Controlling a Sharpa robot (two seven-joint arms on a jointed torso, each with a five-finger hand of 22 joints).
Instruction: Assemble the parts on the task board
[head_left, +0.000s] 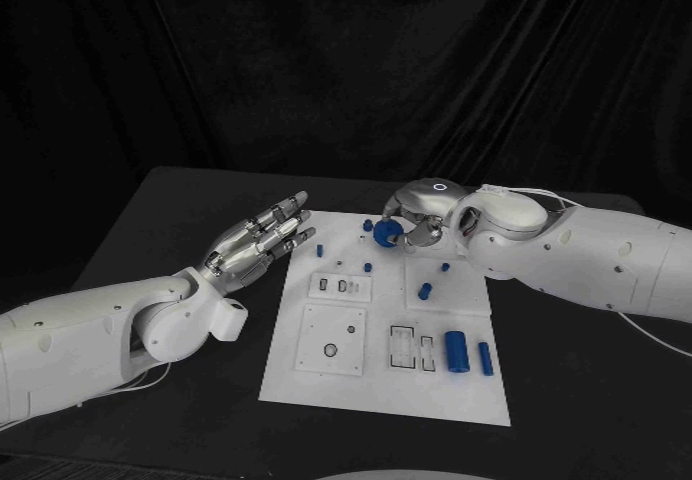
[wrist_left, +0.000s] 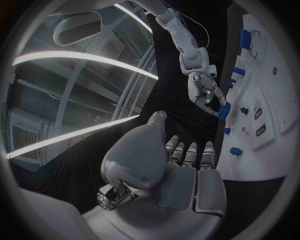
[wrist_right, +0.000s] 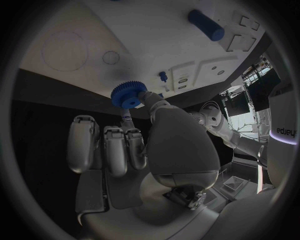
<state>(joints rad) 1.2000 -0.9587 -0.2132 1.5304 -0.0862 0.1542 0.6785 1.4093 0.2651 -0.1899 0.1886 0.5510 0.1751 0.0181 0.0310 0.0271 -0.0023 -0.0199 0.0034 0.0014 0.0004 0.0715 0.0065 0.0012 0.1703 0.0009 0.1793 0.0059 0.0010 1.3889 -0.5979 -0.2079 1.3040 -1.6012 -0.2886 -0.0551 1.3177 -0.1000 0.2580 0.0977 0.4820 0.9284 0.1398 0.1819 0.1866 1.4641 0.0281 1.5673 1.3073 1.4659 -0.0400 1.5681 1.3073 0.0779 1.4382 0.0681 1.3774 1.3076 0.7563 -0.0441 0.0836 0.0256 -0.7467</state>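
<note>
I had the right hand (head_left: 411, 222) pinching a blue gear (head_left: 387, 233) by its rim, held in the upper middle of the head frame at the far edge of the task board (head_left: 368, 385); I judged that grip left the gear's face and hub free for seating it on the board. In the right wrist view the gear (wrist_right: 129, 94) showed its toothed rim and a raised hub, its flat face tilted toward the board, so I took its axis to run roughly into the white surface; its exact tilt I could not tell. My left hand (head_left: 264, 243) held nothing, fingers extended and slightly apart, hovering at the board's left edge, clear of the work. Two blue cylinders (head_left: 456, 351) lay at the lower right of the board, long axes running up the frame.
</note>
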